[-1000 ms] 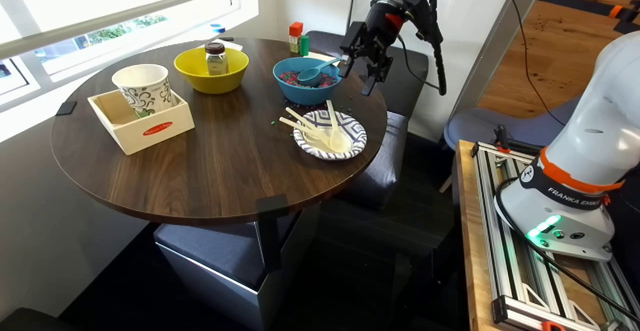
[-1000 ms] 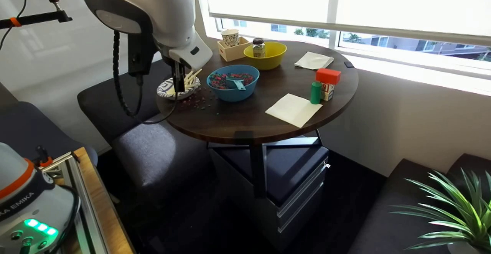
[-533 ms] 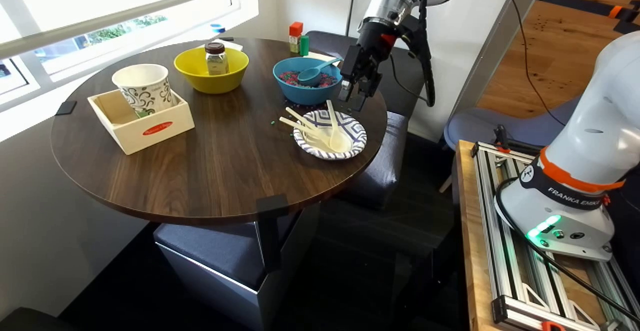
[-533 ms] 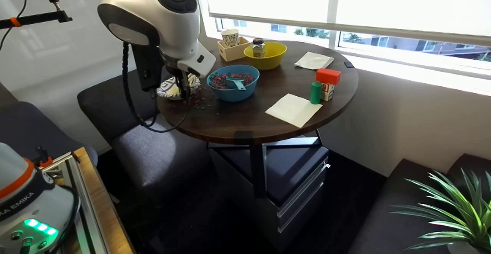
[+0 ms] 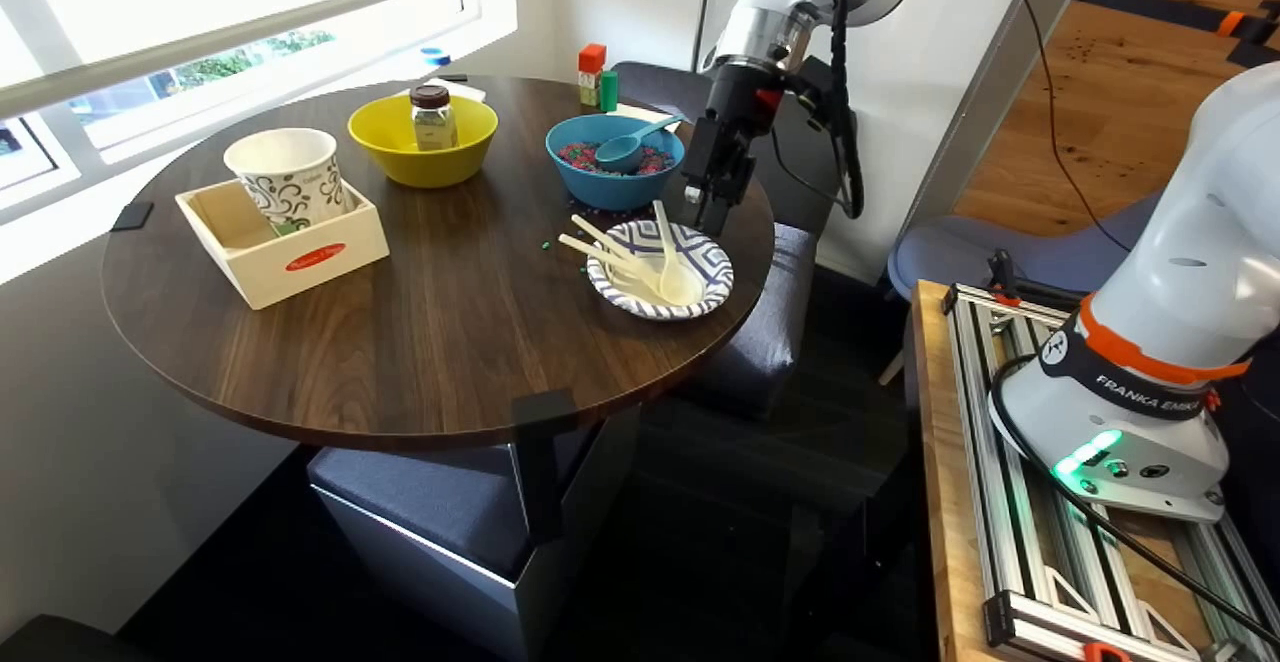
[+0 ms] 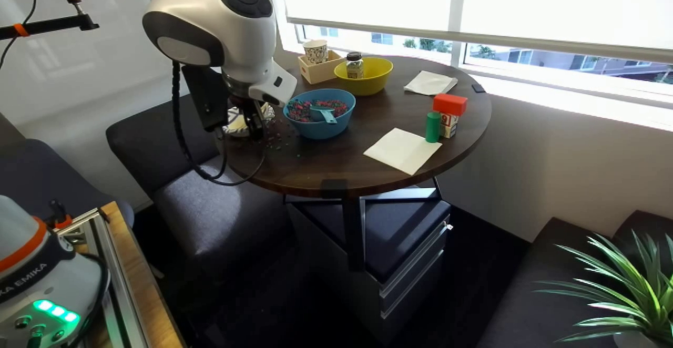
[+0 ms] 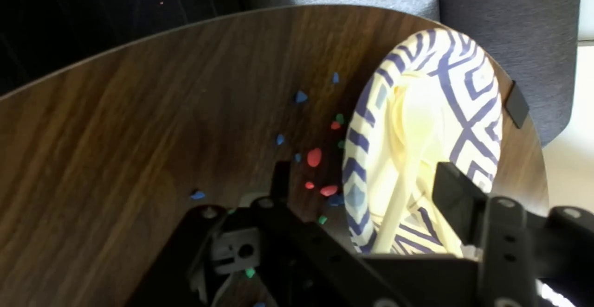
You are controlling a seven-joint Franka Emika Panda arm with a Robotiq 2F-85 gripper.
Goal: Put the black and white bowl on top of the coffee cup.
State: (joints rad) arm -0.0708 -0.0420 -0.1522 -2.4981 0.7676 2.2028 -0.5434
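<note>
White with dark blue-violet lines, the patterned paper bowl (image 5: 708,260) sits on the round wood-grain table (image 5: 450,302), close to its edge. Pale cream utensils (image 5: 640,270) lie in it, one of them clearly a spoon (image 5: 680,285), their handles reaching past the rim.

The black gripper (image 7: 363,177) is at the bowl with its fingers (image 7: 457,200) spread apart. In the wrist view one finger overlaps the bowl's inside, the other appears outside the wall, and a stretch of rim shows between the two; whether either touches the paper I cannot tell. In an exterior view the white Franka arm (image 6: 247,38) and the gripper hide part of the bowl.

The coffee cup (image 5: 300,194), white paper with dark scrolls, is in a light wooden box (image 5: 260,282) marked with a red oval, well apart from the patterned bowl; I cannot tell whether it stands straight or leans. Near the box, a yellow bowl (image 5: 425,170) holds a clear, brown-lidded jar (image 5: 434,129).

Closer to the gripper, a blue bowl (image 5: 610,192) holds red and green bits (image 6: 299,110) and a blue scoop (image 5: 620,153). Loose bits (image 7: 314,157), some of them blue, are scattered on the table just beside the patterned bowl. In an exterior view a pale napkin (image 6: 402,151) lies by a green cylinder (image 6: 432,127) and a red-topped box (image 6: 450,110), and a white napkin (image 6: 430,82) lies nearer the window (image 6: 547,63).
</note>
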